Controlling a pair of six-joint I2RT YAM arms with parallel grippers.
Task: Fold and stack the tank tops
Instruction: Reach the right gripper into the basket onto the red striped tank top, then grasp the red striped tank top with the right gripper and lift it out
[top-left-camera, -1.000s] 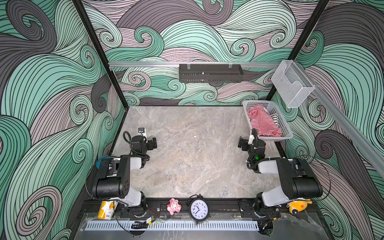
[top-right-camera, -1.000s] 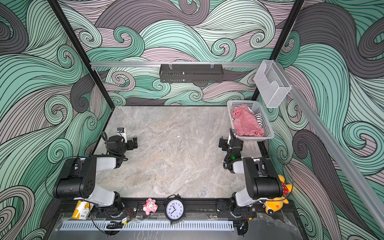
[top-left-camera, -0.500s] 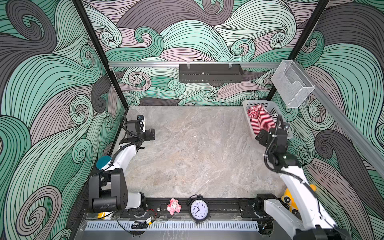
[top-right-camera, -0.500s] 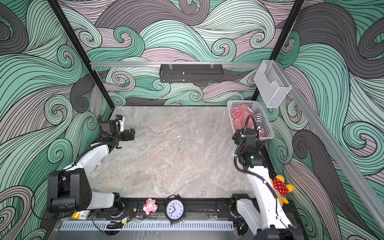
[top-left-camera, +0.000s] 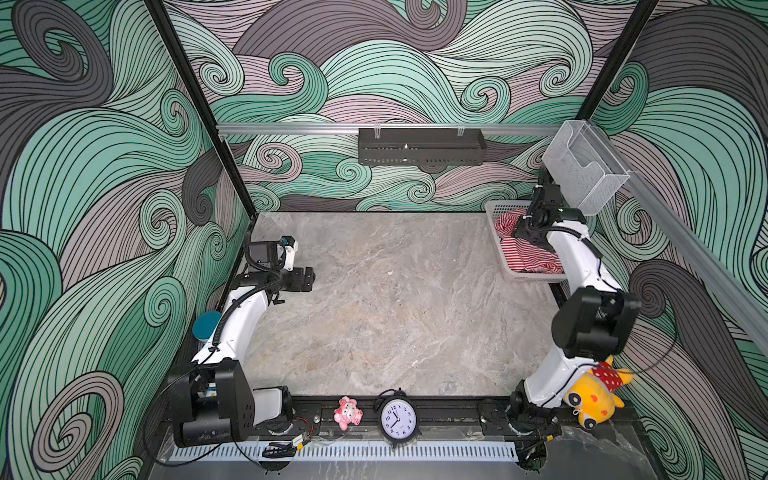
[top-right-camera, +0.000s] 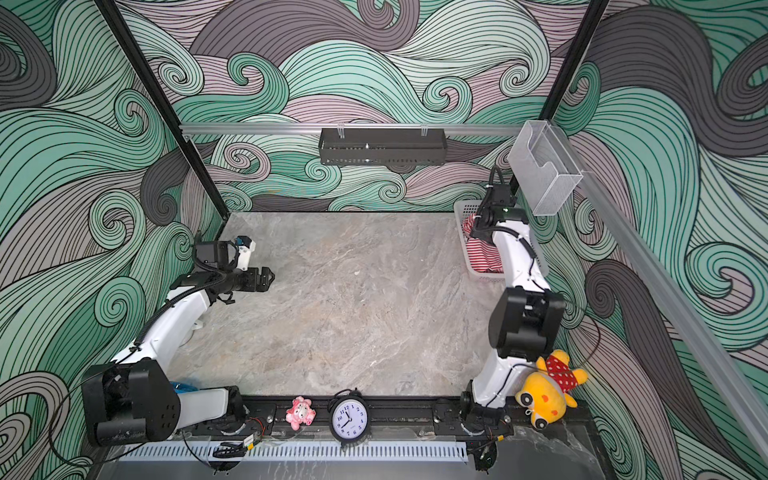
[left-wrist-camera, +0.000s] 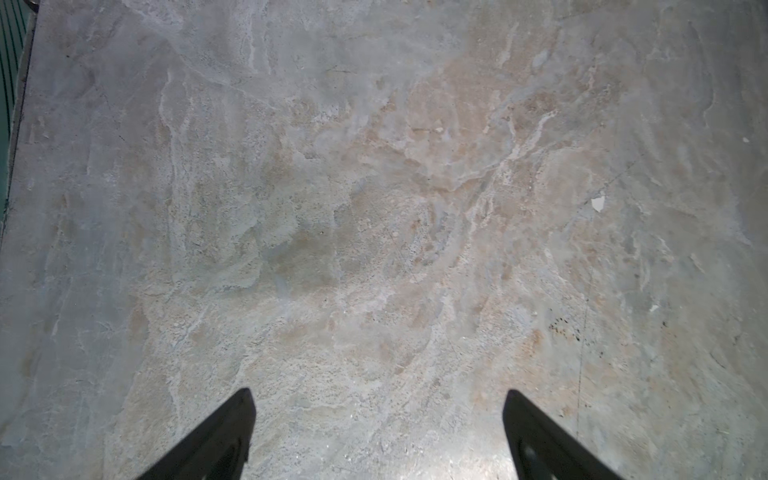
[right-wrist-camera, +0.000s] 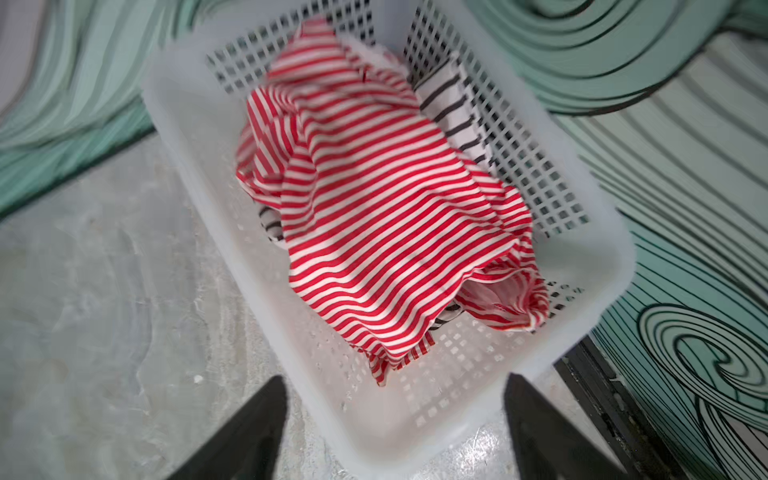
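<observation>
Now | red-striped top (right-wrist-camera: 374, 216) crumpled lengthwise in basket (right-wrist-camera: 415, 419) | black-striped top (right-wrist-camera: 451, 112) beneath

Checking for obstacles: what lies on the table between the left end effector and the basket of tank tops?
Only bare marble table with one tiny white speck, in both top views, from left end effector to basket.

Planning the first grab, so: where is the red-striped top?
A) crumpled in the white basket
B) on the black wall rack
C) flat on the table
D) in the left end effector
A: the red-striped top lies crumpled in the basket, covering most of the black-striped top.
</observation>
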